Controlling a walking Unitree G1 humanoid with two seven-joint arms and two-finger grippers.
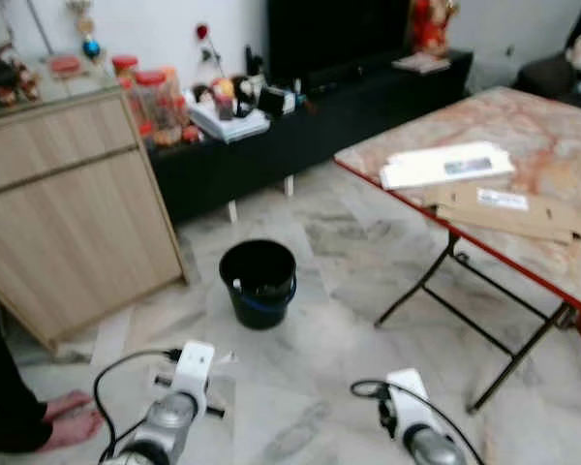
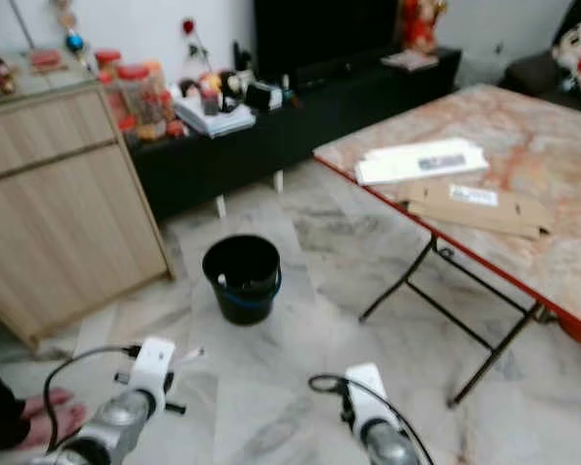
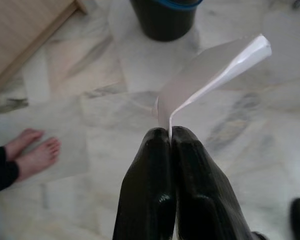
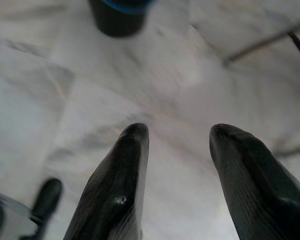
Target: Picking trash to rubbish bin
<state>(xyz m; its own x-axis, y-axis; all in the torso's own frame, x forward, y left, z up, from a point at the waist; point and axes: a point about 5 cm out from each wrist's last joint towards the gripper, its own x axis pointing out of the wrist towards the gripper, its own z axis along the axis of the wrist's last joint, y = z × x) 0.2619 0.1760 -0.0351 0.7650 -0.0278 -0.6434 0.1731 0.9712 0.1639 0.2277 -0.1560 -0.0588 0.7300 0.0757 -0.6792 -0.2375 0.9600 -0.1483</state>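
Both arms reach forward low over the floor. Left gripper (image 3: 170,137) has its fingers pressed together, pinching a strip of white paper (image 3: 210,82). Right gripper (image 4: 177,135) hangs with fingers spread wide, holding nothing.

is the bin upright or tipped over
Upright: the bin stands on the floor with its open mouth facing up, ahead of both arms.

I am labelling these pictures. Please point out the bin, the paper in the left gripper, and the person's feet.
bin (image 1: 259,283), left eye view, on its front wall.
paper (image 3: 205,82), left wrist view, on its flat middle.
feet (image 3: 36,157), left wrist view, on the nearer foot.
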